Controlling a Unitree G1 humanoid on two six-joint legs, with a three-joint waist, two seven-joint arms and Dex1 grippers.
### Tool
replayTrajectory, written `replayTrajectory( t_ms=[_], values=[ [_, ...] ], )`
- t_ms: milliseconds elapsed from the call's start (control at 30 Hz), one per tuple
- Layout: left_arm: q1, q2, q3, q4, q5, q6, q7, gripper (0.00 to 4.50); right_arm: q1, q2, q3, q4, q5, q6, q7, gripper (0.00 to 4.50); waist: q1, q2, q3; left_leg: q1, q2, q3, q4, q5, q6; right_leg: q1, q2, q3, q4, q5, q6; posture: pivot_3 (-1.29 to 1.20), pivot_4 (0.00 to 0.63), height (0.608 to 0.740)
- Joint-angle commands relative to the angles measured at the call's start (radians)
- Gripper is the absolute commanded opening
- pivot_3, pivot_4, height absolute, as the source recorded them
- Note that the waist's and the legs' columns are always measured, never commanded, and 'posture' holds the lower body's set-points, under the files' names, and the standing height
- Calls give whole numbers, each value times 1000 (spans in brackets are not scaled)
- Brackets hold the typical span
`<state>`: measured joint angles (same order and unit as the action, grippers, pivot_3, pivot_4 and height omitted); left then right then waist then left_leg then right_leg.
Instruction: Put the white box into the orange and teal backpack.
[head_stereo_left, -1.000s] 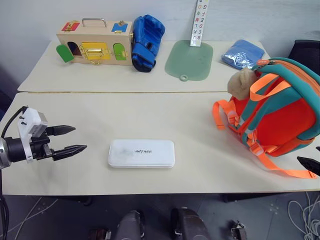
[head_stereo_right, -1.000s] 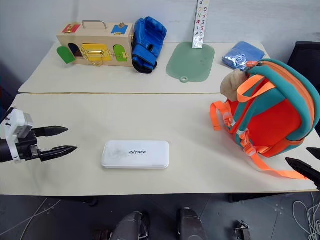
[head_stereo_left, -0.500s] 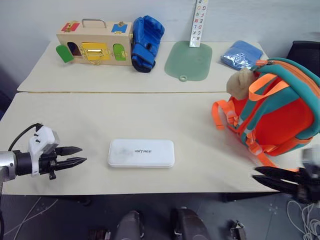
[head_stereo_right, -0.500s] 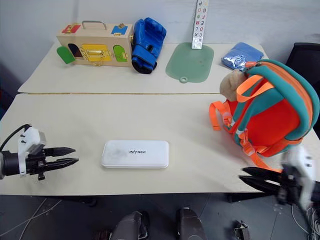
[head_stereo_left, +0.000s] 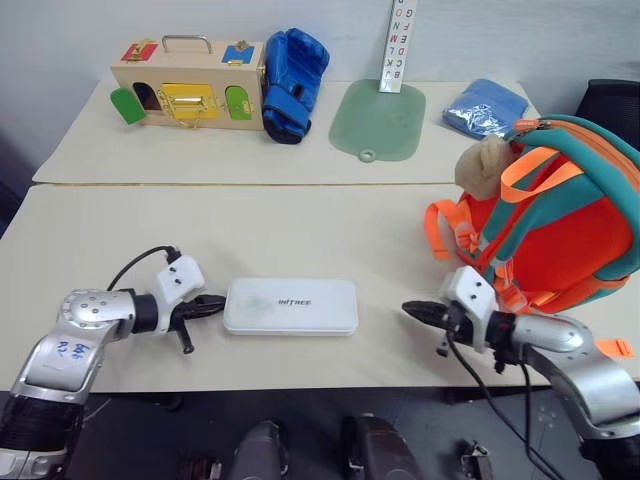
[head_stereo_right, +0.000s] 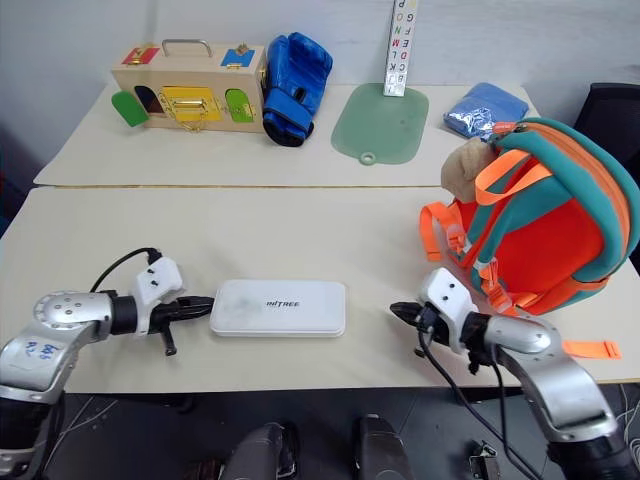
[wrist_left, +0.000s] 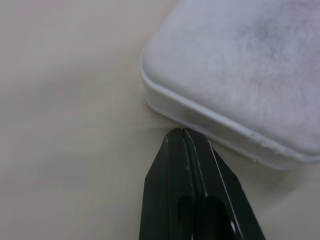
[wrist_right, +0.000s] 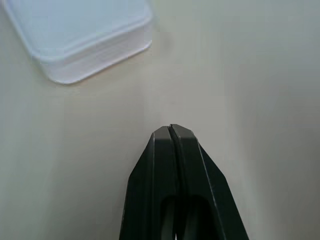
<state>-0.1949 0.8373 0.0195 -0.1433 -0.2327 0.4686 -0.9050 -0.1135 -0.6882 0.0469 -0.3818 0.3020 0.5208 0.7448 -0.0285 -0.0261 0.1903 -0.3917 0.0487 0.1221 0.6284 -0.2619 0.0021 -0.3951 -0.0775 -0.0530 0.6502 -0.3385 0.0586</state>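
Both grippers closed in (flanking white box (head_stereo_left: 291, 306)).

A flat white plastic box with small dark lettering (head_stereo_left: 291, 306) lies on the pale beige table (head_stereo_left: 300, 230). To the box's right stands a rounded orange fabric backpack with teal trim, bright orange straps and a tan plush toy (head_stereo_left: 560, 225). Beyond the box sit a tan wooden case with red, yellow, green and blue doors (head_stereo_left: 190, 82), a blue boxing glove (head_stereo_left: 291, 72), a sage-green mat (head_stereo_left: 379, 120) and a blue folded cloth (head_stereo_left: 486, 107).
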Motion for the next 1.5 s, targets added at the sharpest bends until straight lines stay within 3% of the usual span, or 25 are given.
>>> replayTrajectory(
  t_ms=[33,267,400,500,600,667,733,900,1133,1500],
  values=[
    [-32,-31,-22,-25,-8,25,12,10,-5,7,33,-4,-62,-43,-30,0,4,0,0,0,0,0,1,0,0,0,0,0,1,0,0,0,150,740],
    [-140,-111,-55,33,3,50,45,10,4,9,42,29,-108,-74,-27,0,16,0,0,0,-1,-1,5,0,4,2,-1,0,3,1,2,0,150,740],
    [-130,-91,-1,72,-26,89,39,10,-4,15,41,46,-121,-84,-34,0,1,0,0,1,0,-1,3,1,2,1,0,0,4,1,2,0,150,740],
    [-104,-58,58,95,-85,178,11,624,-17,22,48,63,-141,-94,-47,0,-6,-1,0,1,1,0,3,1,1,1,1,0,4,1,1,0,150,740],
    [-54,1,59,89,-102,206,-47,1533,-17,11,63,81,-168,-120,-37,0,-3,-1,0,1,1,0,3,1,1,1,1,0,4,1,1,0,150,740],
    [-65,17,86,101,-185,326,-86,2171,-20,5,62,94,-169,-132,-20,0,-2,-1,0,2,1,-1,3,1,1,1,0,0,4,1,1,0,150,740],
    [-107,18,107,144,-244,429,-96,2814,-26,4,56,108,-168,-139,-10,0,0,-1,0,2,0,-1,3,1,1,2,0,0,4,0,1,0,150,740],
    [-161,-26,118,178,-300,494,-84,4376,-17,-10,76,105,-168,-157,40,0,1,-1,0,2,0,-1,4,1,1,2,0,0,5,0,1,0,150,740],
    [-225,-20,75,163,-430,759,-125,4445,-47,22,98,112,-179,-150,32,0,-1,-1,0,2,0,-1,4,4,-5,2,0,0,5,0,1,0,150,740],
    [-389,-241,-86,265,-371,786,1,4445,-39,39,101,114,-192,-175,30,0,15,-2,-1,3,-1,-2,4,6,-6,3,0,0,5,0,1,0,150,740]
  ],
)
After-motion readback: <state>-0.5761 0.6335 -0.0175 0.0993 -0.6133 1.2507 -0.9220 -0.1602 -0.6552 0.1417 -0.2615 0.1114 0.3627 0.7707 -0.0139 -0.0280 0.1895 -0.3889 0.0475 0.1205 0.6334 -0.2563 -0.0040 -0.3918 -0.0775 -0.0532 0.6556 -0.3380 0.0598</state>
